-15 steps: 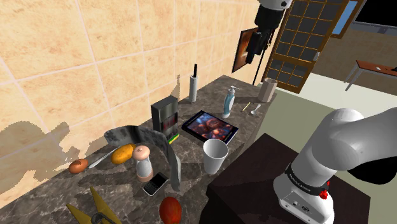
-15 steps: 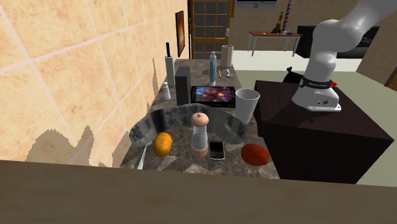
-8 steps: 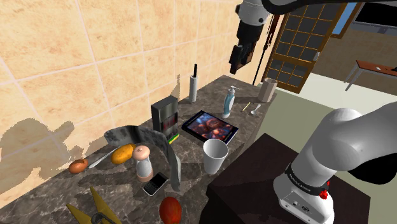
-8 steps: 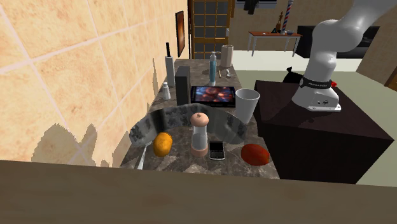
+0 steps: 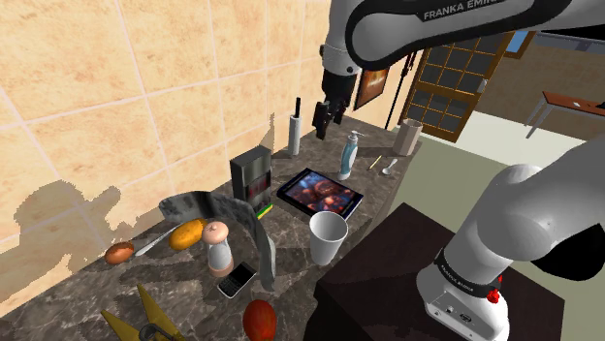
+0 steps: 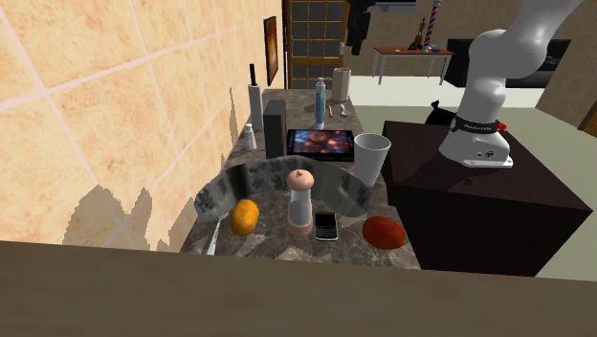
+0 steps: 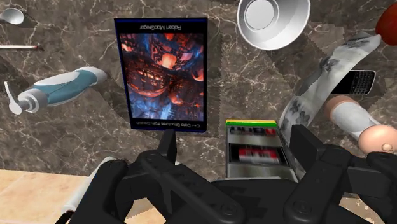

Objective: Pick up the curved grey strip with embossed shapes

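Overall, one counter carries one curved grey strip, standing on edge near its middle. One book, one cup, one grinder inside the strip's arc, and one phone. Gripper hangs above the wall edge, fingers apart, grasping nothing.

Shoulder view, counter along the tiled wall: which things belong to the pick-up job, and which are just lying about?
In the job:
curved grey strip
gripper, open, well apart from the strip

Lying about:
white cup
picture book
pump bottle
phone
orange fruit
grinder
dark box
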{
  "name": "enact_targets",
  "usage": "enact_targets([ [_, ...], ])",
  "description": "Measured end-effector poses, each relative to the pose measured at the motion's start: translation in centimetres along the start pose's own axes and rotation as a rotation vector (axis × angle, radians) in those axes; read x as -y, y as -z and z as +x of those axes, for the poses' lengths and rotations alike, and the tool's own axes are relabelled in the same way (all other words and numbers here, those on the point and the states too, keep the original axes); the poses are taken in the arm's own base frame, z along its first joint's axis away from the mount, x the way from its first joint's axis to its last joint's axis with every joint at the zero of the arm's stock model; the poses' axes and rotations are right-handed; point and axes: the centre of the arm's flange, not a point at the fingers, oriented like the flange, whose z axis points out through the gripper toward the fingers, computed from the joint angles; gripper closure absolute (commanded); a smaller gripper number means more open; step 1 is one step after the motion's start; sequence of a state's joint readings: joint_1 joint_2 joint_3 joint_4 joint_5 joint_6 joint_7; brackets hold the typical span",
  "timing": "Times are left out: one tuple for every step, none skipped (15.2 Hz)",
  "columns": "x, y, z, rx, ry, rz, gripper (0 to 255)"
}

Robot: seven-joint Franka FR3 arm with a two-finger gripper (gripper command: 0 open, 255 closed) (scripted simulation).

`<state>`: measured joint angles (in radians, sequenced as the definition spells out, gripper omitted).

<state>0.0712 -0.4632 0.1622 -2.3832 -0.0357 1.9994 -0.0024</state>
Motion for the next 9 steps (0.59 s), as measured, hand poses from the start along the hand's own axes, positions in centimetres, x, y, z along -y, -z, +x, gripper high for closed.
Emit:
enact_targets([
  [0.5,-0.7,1.0,0.002,0.003,0.001,0],
  [1.1,-1.5,1.7,0.005,0.005,0.002,0],
  [1.9,-2.3,2.4,0.007,0.008,0.004,0],
  [2.2,-3.2,3.3,0.010,0.011,0.005,0],
  [2.9,-4.3,3.9,0.013,0.013,0.007,0],
  [3.7,-5.6,4.5,0.015,0.016,0.008,0],
  [4.4,-6.4,5.2,0.018,0.019,0.009,0],
  [5.1,-7.2,6.0,0.019,0.022,0.011,0],
  [5.6,-7.9,6.8,0.021,0.024,0.012,0],
])
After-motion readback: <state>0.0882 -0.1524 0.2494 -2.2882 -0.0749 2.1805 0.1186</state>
